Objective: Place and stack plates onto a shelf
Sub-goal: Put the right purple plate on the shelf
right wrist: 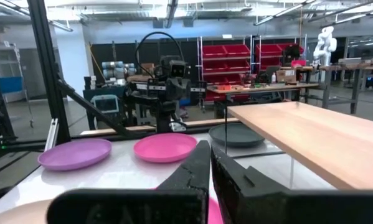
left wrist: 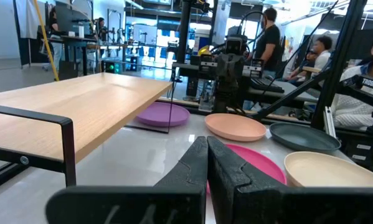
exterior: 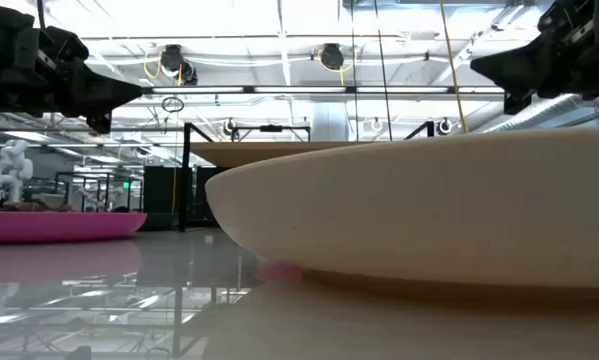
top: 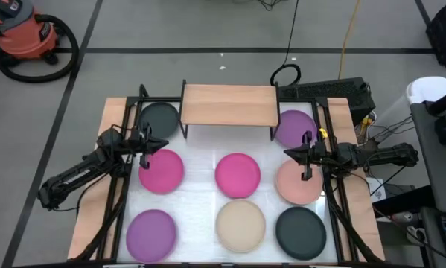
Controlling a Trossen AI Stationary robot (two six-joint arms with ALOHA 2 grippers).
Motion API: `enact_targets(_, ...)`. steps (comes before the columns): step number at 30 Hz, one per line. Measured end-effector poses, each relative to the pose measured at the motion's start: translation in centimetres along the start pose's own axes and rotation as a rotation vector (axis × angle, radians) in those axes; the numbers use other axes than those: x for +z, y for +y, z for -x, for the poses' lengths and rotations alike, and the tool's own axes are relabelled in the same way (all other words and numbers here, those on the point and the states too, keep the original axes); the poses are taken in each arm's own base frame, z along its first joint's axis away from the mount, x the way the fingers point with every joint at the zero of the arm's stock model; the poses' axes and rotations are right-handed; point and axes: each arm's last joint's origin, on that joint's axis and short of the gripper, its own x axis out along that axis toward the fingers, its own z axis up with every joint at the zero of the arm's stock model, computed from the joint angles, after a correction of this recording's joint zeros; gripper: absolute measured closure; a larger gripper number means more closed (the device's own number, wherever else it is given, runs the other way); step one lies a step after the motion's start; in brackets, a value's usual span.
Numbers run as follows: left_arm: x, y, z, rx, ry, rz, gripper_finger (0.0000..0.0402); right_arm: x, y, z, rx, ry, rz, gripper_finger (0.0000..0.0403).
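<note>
Beige plate: fills the low view's right and centre, resting on the white table. Magenta plate: left edge of that view. High view holds eight plates around the shelf, which stands bare at upper centre. Left gripper: fingers pressed together, empty, above the left magenta plate's upper edge. Right gripper: fingers together, empty, over the salmon plate at centre right.

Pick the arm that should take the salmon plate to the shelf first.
Right. The right gripper hangs shut directly over the salmon plate, beside the shelf. The left gripper is across the table.
</note>
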Motion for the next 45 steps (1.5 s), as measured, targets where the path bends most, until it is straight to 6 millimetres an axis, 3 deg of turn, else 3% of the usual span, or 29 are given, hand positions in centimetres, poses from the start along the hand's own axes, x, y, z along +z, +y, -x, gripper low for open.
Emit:
enact_targets(24,0.0,0.0,0.0,0.0,0.0,0.0,0.0398,0.4,0.0,0.0,-0.008,-0.038,0.006,0.0403)
enact_targets(29,0.0,0.0,0.0,0.0,0.0,0.0,0.0398,0.3,-0.3,0.0,-0.11,-0.033,-0.017,0.0403)
enact_targets(37,0.0,0.0,0.0,0.0,0.0,0.0,0.0398,0.3,-0.3,0.0,-0.108,-0.028,-0.003,0.0403)
enact_targets(45,0.0,0.0,0.0,0.0,0.0,0.0,0.0398,-1.3,-0.1,-0.9,-0.116,0.177,0.018,0.0403)
